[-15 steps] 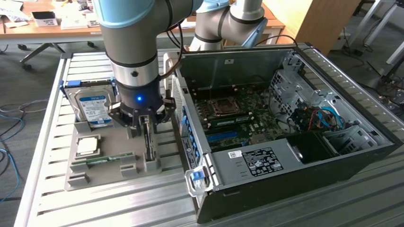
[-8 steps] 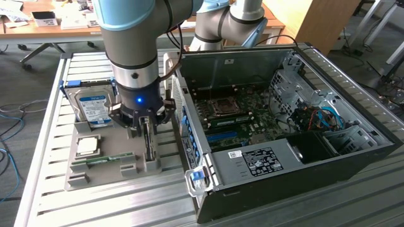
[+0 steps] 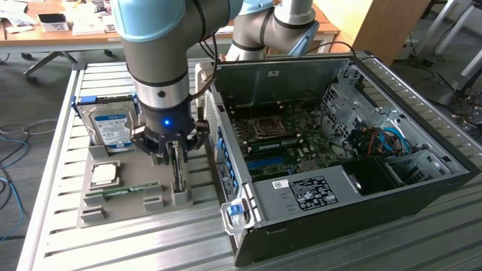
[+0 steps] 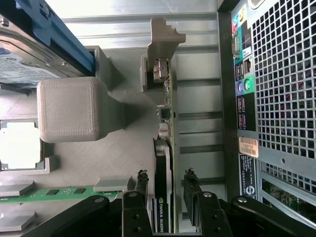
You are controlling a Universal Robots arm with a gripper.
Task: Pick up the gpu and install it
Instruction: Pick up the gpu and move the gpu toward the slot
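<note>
gpu (image 3: 179, 178) stands in a tray (image 3: 113, 210) on a slatted table (image 3: 45, 169); desks (image 3: 45, 38) behind.

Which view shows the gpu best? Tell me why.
The wrist view: the gpu stands on edge in its grey holder, the open gripper straddling it. In the exterior view the gpu is a thin dark strip below the gripper.

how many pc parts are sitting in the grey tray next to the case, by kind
hard drive: 1
processor chip: 1
memory stick: 1
gpu: 1
total: 4
</note>
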